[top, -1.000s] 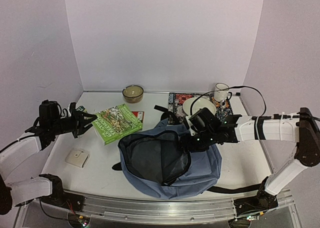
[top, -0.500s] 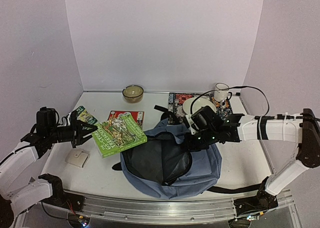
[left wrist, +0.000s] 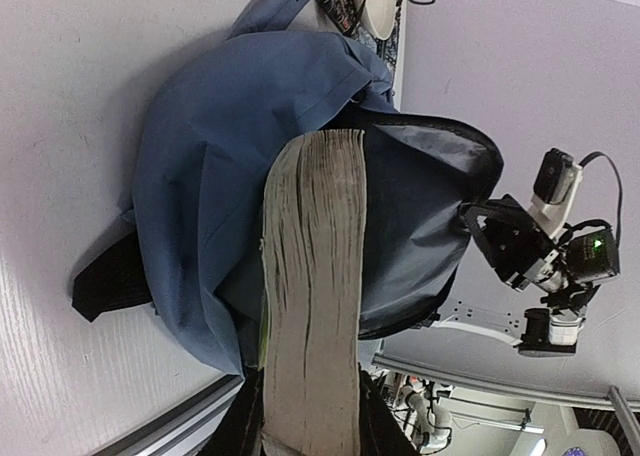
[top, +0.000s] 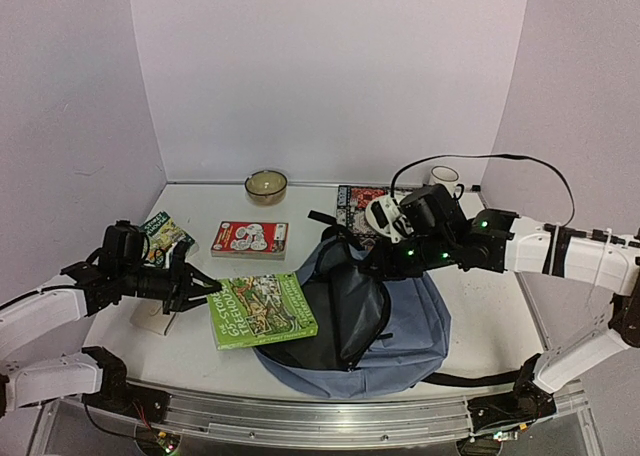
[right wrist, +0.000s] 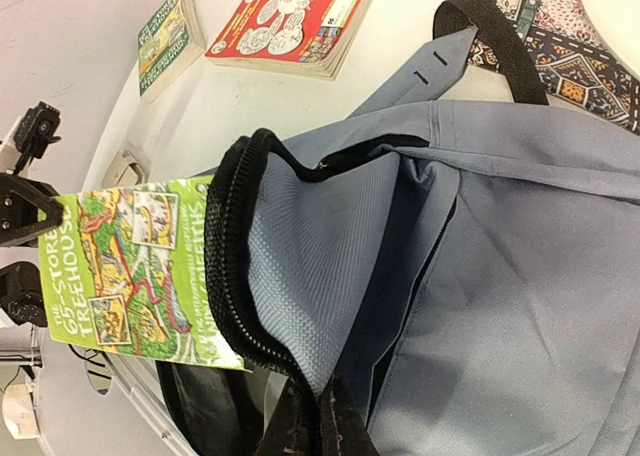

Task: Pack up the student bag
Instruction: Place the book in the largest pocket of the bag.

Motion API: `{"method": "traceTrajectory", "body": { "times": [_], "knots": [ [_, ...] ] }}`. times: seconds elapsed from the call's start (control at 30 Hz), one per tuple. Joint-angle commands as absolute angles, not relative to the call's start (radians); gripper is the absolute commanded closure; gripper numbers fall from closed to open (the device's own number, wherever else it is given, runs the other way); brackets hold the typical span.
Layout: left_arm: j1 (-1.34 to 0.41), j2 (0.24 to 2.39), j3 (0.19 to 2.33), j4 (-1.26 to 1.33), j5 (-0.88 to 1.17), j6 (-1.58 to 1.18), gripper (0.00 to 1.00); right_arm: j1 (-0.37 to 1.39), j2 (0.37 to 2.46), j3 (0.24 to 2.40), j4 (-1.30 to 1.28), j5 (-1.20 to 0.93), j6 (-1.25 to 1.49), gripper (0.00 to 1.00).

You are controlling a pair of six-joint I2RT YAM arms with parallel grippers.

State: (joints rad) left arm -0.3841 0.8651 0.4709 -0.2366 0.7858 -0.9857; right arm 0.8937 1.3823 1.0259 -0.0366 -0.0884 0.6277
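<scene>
**A:** Where is the student bag (top: 400, 326)?

**B:** It is on the table (top: 480, 316), against the near edge and a little right of the middle. Its mouth faces the left edge.

**A:** And the grippers?

**B:** The right gripper (top: 378, 266) is pinched tight on the zip rim (right wrist: 222, 276). It lifts the upper flap so the dark lining shows. The left gripper (top: 205, 288) is clamped on one edge of the green book (top: 262, 311). The book is held roughly flat, with its leading edge right at the mouth.

**A:** So which step is this?

**B:** Feeding a book in, I'd say. Most of it is outside the bag, so the step isn't finished.

**A:** What does the next move need?

**B:** The book should slide level toward the right, under the raised flap, until it is well inside. Only then should the left fingers let go. The right grip has to hold the flap up meanwhile. If the flap sags, a corner of the book could catch on the zip.
</scene>
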Motion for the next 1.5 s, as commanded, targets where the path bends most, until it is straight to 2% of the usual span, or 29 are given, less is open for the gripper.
{"method": "traceTrajectory", "body": {
  "times": [0.0, 0.53, 0.97, 1.13, 1.47],
  "knots": [
    [-0.433, 0.890, 0.539, -0.188, 0.763, -0.967, 1.00, 0.905, 1.372, 1.090, -0.036, -0.092, 0.616, 1.00],
    [-0.486, 0.850, 0.624, -0.180, 0.780, -1.005, 1.00, 0.914, 1.395, 1.130, -0.037, -0.055, 0.616, 1.00],
    [-0.688, 1.038, 0.597, 0.040, 0.632, -1.100, 1.00, 0.922, 1.398, 1.145, -0.022, -0.077, 0.621, 1.00],
    [-0.699, 1.076, 0.614, 0.054, 0.563, -1.113, 1.00, 0.933, 1.392, 1.158, -0.017, -0.084, 0.617, 1.00],
    [-0.715, 1.141, 0.625, 0.156, 0.554, -1.149, 1.00, 0.954, 1.386, 1.169, -0.008, -0.101, 0.604, 1.00]
  ]
}}
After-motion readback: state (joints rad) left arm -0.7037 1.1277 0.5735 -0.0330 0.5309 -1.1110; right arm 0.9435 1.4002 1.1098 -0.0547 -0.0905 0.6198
